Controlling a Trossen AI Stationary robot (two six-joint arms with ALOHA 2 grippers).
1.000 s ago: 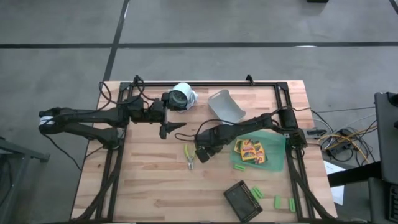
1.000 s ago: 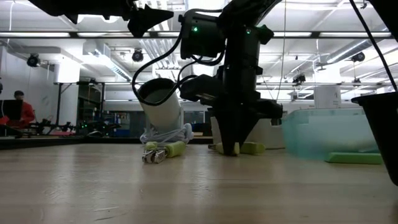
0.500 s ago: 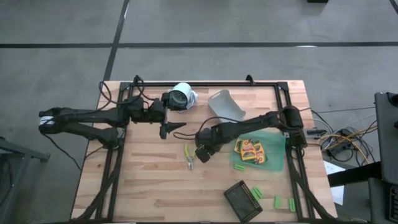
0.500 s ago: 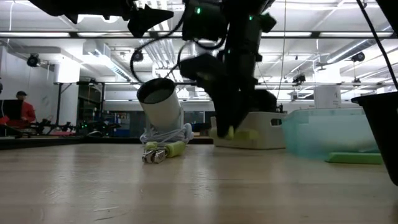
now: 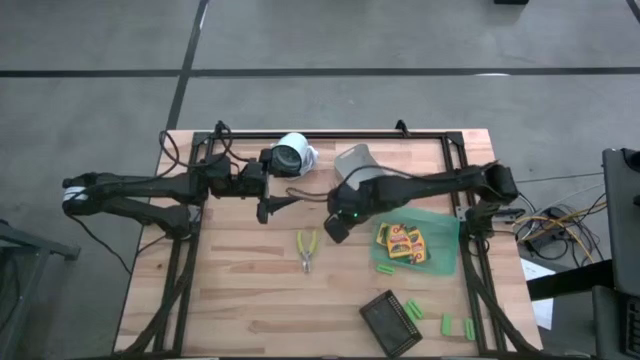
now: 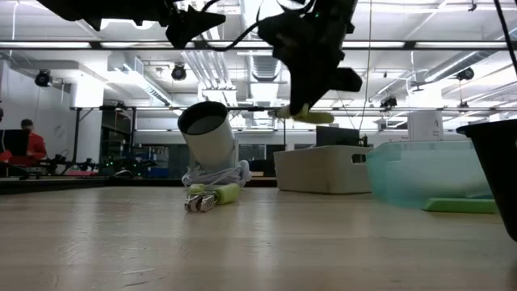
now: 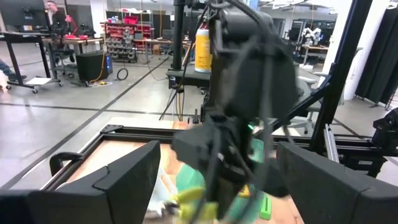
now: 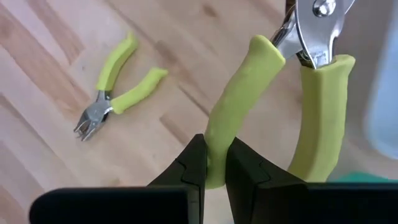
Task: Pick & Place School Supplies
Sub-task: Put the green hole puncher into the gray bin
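Observation:
My right gripper (image 5: 335, 231) hangs above the middle of the table, shut on a pair of yellow-handled pliers (image 8: 292, 93), which shows under the fingers in the low view (image 6: 311, 115). A second pair of pliers (image 5: 305, 250) lies flat on the wood to the near left of it (image 8: 115, 87). Yellow packs (image 5: 401, 241) lie in the green bin (image 5: 440, 262). My left gripper (image 5: 278, 205) stands open and level over the far left of the table, pointing at the right arm. My right gripper pinches one handle of the pliers (image 8: 214, 146) between its two fingers, near that handle's free end. The fingers (image 8: 245, 168) slant steeply down from above. The pliers are lifted clear of the table, the other handle (image 8: 317, 124) free and the metal head (image 8: 314, 25) beyond the fingertips.
A grey bin (image 5: 362, 168) and a white cup (image 5: 292, 155) on its side lie at the far edge. A dark tray (image 5: 390, 318) and loose green blocks (image 5: 445, 323) sit near the front right. A black frame (image 5: 330, 136) borders the table.
My right gripper has risen from the tabletop and drifted a little toward the far edge, staying shut. The pliers it holds have come up with it and now hang clear of the wood. The other pliers have stayed where they lay.

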